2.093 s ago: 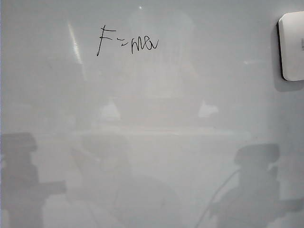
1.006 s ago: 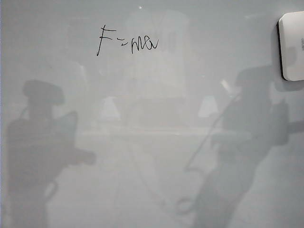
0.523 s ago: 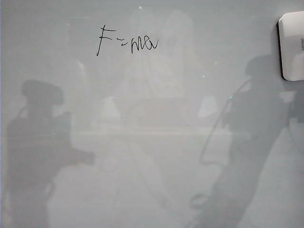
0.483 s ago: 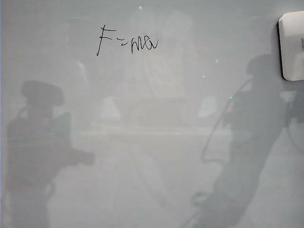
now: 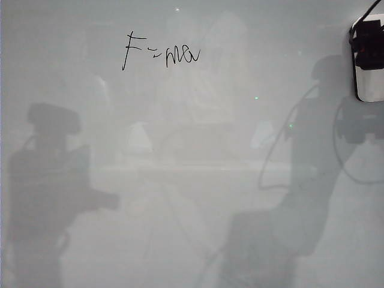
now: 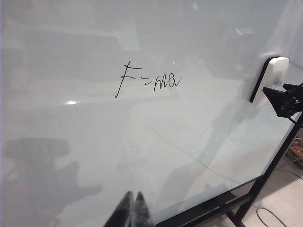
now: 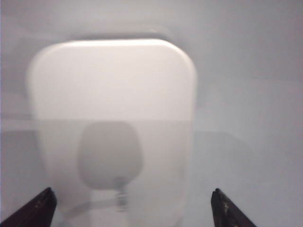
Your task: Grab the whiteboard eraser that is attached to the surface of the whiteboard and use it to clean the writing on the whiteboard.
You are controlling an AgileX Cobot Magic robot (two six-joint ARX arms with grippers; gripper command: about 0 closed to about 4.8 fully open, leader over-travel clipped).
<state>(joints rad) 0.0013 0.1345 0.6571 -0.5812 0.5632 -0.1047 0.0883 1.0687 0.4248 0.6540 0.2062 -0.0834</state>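
Whiteboard eraser (image 7: 111, 127) stuck to whiteboard (image 5: 192, 180) at its upper right edge; right gripper (image 7: 130, 208) directly before it, fingers (image 7: 33, 208) released, spread wider than the block, not touching; writing (image 5: 161, 53) upper left, untouched; left gripper (image 6: 131, 210) low before the board, fingers clenched together, empty.

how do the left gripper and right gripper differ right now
The left gripper has its fingertips pressed together, shut; the right gripper has its fingers spread wide, open. The left gripper sits back from the whiteboard, low and well away from the writing; the right gripper is up close in front of the whiteboard eraser, its fingers on either side of it, not closed on it. Both are dark and hold nothing.
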